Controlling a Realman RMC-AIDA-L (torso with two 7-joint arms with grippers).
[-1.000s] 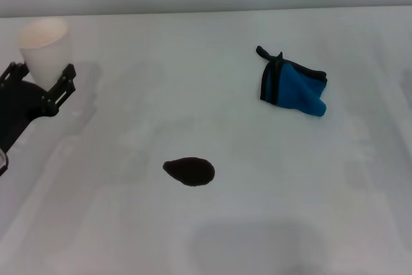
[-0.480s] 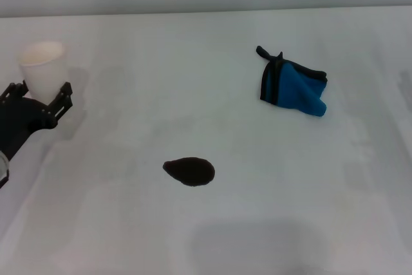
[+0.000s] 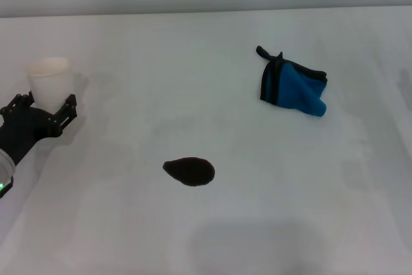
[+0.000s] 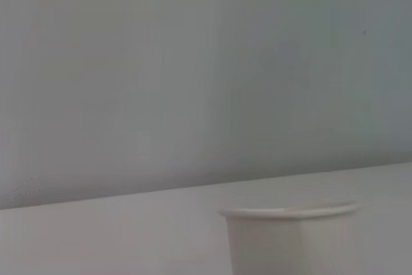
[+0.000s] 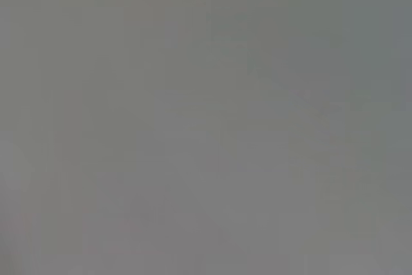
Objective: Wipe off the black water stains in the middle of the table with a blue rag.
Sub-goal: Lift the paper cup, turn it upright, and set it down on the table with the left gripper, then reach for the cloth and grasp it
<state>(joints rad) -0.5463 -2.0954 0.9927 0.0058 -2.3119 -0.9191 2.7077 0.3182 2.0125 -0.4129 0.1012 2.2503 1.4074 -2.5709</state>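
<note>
White paper cup lower than before, left claw spread around it, blue rag and black water stains unmoved

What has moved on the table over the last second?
The left gripper has moved down toward the table at the left edge, bringing the cup with it; the cup sits between its open-looking fingers, lower in the head view than before. Whether it is gripped is unclear. The rag and the stain have stayed put on the table. The right gripper is out of sight.
</note>
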